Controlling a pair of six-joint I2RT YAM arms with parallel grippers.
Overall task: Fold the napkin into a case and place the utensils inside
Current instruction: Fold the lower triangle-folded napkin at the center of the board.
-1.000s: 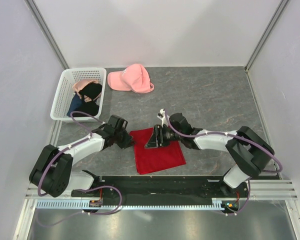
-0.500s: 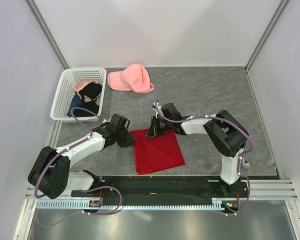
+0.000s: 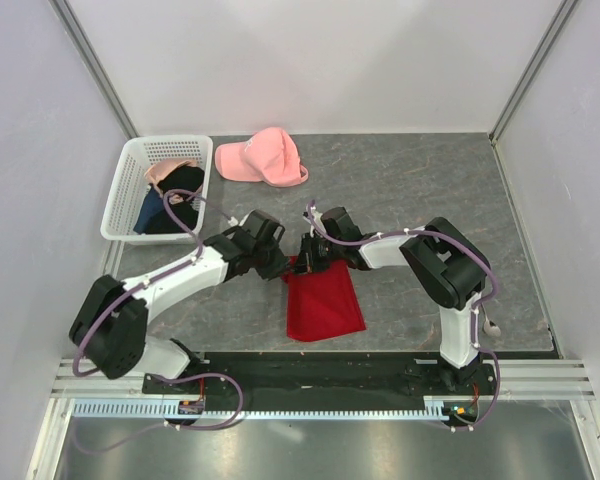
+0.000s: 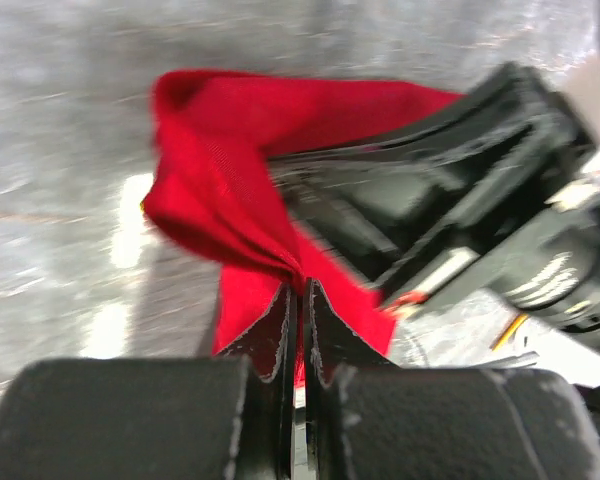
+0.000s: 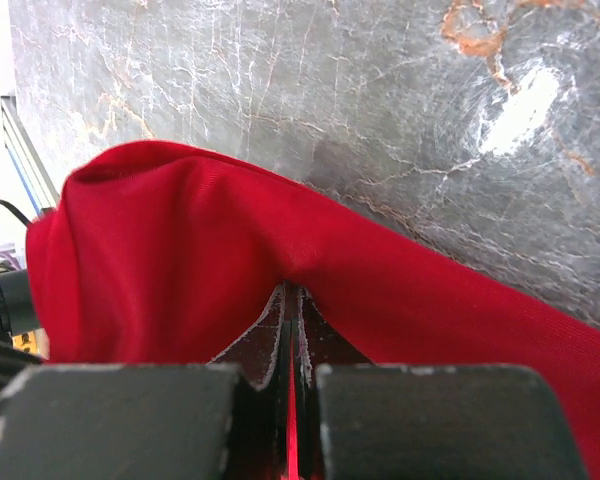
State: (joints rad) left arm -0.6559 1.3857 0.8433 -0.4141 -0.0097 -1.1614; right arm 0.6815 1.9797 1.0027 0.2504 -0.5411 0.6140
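since a second ago the left claw (image 3: 278,268) has carried its napkin (image 3: 323,305) edge over beside the right claw (image 3: 303,262), both clamped on cloth on the bench (image 3: 430,190); first fold underway, case unfinished, utensils unseen.

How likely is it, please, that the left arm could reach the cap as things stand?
Probably not at once: the left gripper is shut on the napkin. Nothing lies on the table between it and the cap, though.
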